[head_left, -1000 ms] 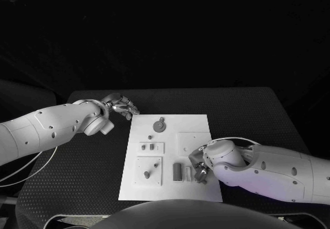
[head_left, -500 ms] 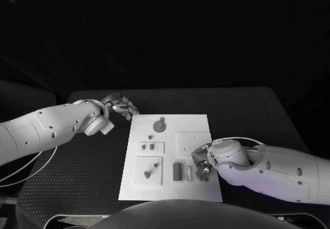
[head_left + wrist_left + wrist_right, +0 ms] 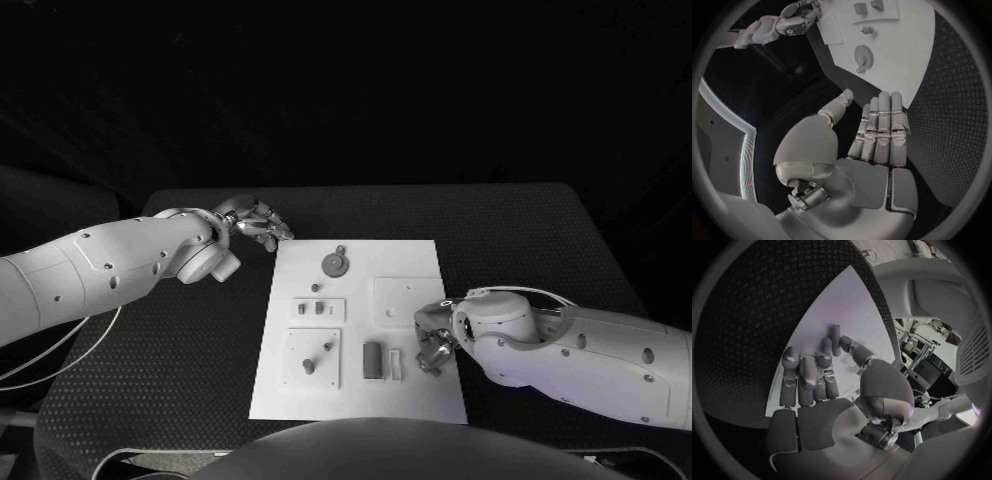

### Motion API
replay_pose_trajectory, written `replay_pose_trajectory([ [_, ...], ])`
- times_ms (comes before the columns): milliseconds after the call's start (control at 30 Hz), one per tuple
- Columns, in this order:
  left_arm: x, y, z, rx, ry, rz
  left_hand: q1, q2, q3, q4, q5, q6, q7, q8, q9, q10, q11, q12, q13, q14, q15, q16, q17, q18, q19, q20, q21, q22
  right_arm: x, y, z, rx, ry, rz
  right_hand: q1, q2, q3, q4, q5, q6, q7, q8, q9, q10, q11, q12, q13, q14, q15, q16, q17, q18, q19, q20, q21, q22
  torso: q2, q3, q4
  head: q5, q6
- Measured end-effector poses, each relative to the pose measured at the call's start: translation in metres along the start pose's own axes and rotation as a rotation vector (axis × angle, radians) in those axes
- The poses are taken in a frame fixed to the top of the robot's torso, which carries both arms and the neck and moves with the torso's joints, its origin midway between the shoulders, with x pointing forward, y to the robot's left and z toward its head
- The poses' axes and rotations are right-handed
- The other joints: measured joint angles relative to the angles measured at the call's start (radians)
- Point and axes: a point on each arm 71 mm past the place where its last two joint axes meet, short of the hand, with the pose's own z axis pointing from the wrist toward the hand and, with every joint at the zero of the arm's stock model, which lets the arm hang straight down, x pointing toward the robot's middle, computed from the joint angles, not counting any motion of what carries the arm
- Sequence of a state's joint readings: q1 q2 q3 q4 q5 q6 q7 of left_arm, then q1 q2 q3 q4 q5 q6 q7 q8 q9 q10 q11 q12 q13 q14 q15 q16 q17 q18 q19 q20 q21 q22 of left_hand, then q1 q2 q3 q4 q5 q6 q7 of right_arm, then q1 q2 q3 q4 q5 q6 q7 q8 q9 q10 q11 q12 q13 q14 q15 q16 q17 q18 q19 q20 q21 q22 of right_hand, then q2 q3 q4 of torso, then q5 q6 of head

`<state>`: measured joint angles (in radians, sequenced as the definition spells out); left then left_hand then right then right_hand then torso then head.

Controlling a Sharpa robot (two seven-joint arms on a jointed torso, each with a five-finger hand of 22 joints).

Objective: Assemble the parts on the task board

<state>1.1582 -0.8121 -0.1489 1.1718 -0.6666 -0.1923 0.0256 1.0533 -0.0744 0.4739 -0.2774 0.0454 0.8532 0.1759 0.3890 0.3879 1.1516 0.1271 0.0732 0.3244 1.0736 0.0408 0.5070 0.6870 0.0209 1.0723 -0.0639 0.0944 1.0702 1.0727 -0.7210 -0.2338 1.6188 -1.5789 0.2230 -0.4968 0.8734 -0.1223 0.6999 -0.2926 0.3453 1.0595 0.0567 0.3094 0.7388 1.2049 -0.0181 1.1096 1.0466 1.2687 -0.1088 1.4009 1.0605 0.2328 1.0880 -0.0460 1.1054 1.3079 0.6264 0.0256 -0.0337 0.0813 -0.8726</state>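
Meanwhile, right hand (image 3: pixel 430 345) (grip unclear) crowds the task board (image 3: pixel 404 255)'s near-right edge — left hand (image 3: pixel 254 222), fingers apart, holds nothing.

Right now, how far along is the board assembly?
Early, by the look of it. Several small parts lie across the task board, and a round gear-like part sits near its far end; I cannot tell which are seated. The right hand works over the board's near right corner. The left hand hovers off the far left corner, holding nothing.
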Motion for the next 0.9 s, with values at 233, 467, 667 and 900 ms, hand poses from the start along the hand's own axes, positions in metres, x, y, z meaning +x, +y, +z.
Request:
replay_pose_trajectory([
  [233,0.0,0.0,0.0,-0.001,0.001,0.001,0.0,0.0,0.0,0.0,0.0,0.0,0.0,0.0,0.0,0.0,0.0,0.0,0.0,0.0,0.0,0.0,0.0,0.008,0.0,0.0,-0.001,0.001,0.001,-0.011,0.002,0.008,0.011,0.154,0.0,0.0,-0.001,-0.001,0.032,0.006,0.006,0.0,-0.005,0.005,-0.005,0.0,-0.003,0.008,-0.002,0.0,0.002,-0.002,0.0,0.0,0.0,0.0,0.0,0.0,0.0,-0.001,0.0],
  [467,0.0,0.0,0.0,-0.002,0.004,0.002,0.0,0.0,0.0,0.0,0.0,0.0,0.0,0.0,0.0,0.0,0.0,0.0,0.0,0.0,0.0,-0.004,0.001,0.008,0.0,0.0,-0.004,0.001,-0.001,-0.02,0.005,0.02,0.021,0.353,0.0,0.0,-0.002,-0.002,0.047,0.006,0.006,-0.038,-0.033,0.005,-0.005,0.0,-0.004,0.008,-0.001,0.0,-0.003,-0.002,0.003,0.004,0.0,0.0,0.0,0.0,0.0,-0.002,0.0],
  [667,0.0,0.0,0.0,-0.003,0.005,0.004,-0.004,-0.004,0.0,0.0,0.0,0.0,0.0,0.0,0.0,0.0,0.0,0.0,0.0,0.0,0.0,-0.004,0.001,0.008,0.0,0.0,-0.004,0.001,0.0,-0.021,0.006,0.027,0.042,0.466,0.011,0.01,-0.002,-0.002,0.048,-0.003,0.013,-0.041,-0.06,0.005,-0.005,0.0,-0.004,0.008,-0.001,0.0,-0.003,-0.002,0.002,0.005,0.0,0.0,0.0,-0.0002,0.0002,-0.002,0.0],
  [900,0.001,0.0,0.0,-0.003,0.006,0.005,-0.004,-0.004,0.0,0.0,0.0,0.0,0.0,0.0,0.0,0.0,0.0,0.0,0.0,0.0,0.0,-0.004,0.002,0.006,0.0,0.0,-0.004,0.001,0.0,-0.014,0.006,0.016,0.053,0.556,0.031,0.03,-0.002,-0.002,0.048,-0.017,0.028,-0.044,-0.055,0.005,-0.005,0.0,-0.005,0.01,0.0,0.0,-0.003,-0.002,0.003,0.005,0.0,0.0,0.0,-0.0004,0.0002,-0.003,0.0],
])
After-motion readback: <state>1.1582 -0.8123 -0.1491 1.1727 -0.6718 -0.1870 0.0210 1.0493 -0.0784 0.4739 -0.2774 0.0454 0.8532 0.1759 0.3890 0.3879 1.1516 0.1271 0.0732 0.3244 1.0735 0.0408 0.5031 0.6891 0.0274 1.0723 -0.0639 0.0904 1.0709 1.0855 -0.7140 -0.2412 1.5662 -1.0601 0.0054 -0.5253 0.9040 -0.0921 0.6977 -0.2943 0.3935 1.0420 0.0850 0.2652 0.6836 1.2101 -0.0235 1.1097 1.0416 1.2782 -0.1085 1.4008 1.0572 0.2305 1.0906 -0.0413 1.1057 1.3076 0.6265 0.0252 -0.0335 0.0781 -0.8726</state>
